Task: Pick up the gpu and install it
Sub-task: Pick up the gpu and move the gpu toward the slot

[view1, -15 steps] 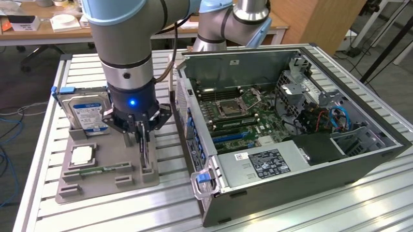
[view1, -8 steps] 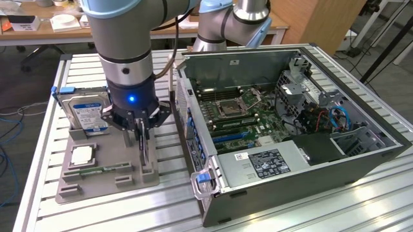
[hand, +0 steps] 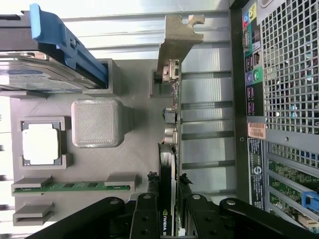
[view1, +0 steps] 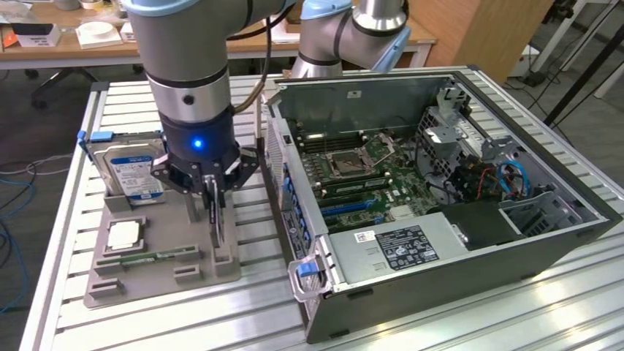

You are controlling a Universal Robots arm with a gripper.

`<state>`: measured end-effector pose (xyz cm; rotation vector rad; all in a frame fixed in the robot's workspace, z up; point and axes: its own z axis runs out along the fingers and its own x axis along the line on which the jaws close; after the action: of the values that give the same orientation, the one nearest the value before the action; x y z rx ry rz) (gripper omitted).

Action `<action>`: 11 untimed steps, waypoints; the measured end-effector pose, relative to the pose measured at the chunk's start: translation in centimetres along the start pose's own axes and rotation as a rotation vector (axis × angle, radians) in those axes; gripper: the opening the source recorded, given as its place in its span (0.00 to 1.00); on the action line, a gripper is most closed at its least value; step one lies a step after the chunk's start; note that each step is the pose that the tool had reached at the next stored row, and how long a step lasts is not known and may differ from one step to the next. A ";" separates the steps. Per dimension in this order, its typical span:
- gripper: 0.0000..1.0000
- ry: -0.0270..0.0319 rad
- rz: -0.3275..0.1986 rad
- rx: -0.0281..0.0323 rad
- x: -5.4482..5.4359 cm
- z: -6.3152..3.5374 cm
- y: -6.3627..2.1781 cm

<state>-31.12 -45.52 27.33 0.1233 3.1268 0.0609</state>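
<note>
Tool [hand: 167, 199] pinches the one gpu [hand: 170, 127], upright in grey holder [hand: 134, 159]; alongside: one hard drive [view1: 131, 172], one CPU [view1: 124, 234], one memory stick [view1: 156, 257].

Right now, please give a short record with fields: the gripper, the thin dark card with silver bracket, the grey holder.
gripper: shut on the gpu, one finger on each side
gpu: thin dark circuit board, silver metal bracket, standing on edge in the holder
holder: grey plastic tray, also carrying a silver hard drive, a square processor, a green memory stick
computer case: black, side open, beside the holder
</note>
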 end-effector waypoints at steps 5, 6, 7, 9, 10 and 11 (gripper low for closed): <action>0.26 0.0000 0.000 0.0001 0.0 -0.12 0.00; 0.26 0.0000 0.000 0.0001 0.0 -0.13 0.00; 0.26 0.0001 0.000 0.0001 0.0 -0.13 0.00; 0.26 0.0000 0.000 0.0000 0.0 -0.13 0.01; 0.26 0.0000 0.000 0.0001 0.0 -0.13 0.00; 0.26 0.0001 0.000 0.0001 0.0 -0.13 0.00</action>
<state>-31.12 -45.52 27.46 0.1233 3.1269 0.0607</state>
